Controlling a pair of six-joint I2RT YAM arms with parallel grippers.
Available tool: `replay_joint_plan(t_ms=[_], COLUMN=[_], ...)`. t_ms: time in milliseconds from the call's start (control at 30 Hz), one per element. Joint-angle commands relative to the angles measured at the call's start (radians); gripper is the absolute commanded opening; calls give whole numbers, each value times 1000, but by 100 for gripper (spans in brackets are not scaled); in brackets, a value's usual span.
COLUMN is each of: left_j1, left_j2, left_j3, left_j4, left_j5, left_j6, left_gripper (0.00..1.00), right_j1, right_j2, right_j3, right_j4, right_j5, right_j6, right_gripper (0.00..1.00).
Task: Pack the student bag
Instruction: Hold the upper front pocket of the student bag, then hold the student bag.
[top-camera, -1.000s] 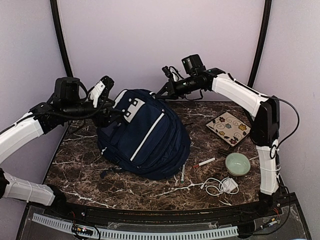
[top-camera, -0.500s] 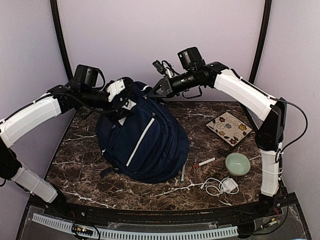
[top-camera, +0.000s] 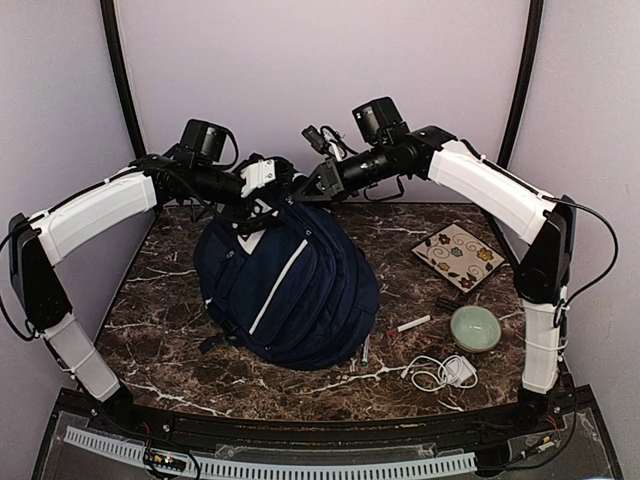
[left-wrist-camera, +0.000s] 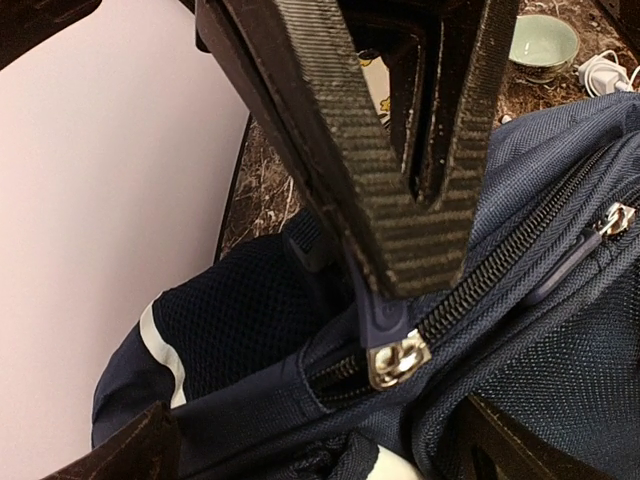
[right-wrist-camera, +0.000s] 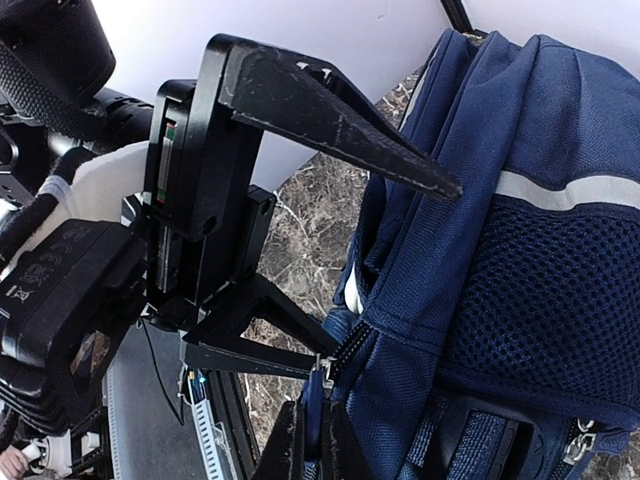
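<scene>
Now the left gripper (top-camera: 272, 188) has swung to the top of the student bag (top-camera: 290, 270), at 12 o'clock on the table (top-camera: 160, 330), jaws spread wide and empty, beside the right gripper (top-camera: 318, 185) pinching the zipper pull (left-wrist-camera: 380, 318), so unzipping looks next.

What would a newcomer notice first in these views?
The big navy backpack fills the middle of the table, its top toward the far edge. Both arms meet at that top: the right gripper is shut on a zipper pull, and the left gripper gapes open beside it. Loose things lie to the right of the bag: a green bowl, a patterned plate and a white charger.
</scene>
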Motion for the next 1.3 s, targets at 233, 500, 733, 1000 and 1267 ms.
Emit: replay_joint_plan(t_ms=[233,500,733,1000,1267], left_j1=[2,1,2,2,0], left_j2=[52,-39,-109,-170,-161], left_j3=[-1,-157,-207,-298,-302], left_j4=[-61,128,187,340,369], left_j5=[175,36,-147,-42,-3], left_j6=[44,-28,-118,-228,-289], left_gripper=[33,0,0,0,0], right_j1=[45,40,-28,-30,-23], right_j2=[-95,-112,-144,13,51], right_j3=[7,-19,-129,-25,-34], right_j4=[153,156,259,480,594], right_j5=[-123,-99,-12,-24,-46], right_j6=[-12,-20,91,312,404], right_gripper=[0,0,0,0,0])
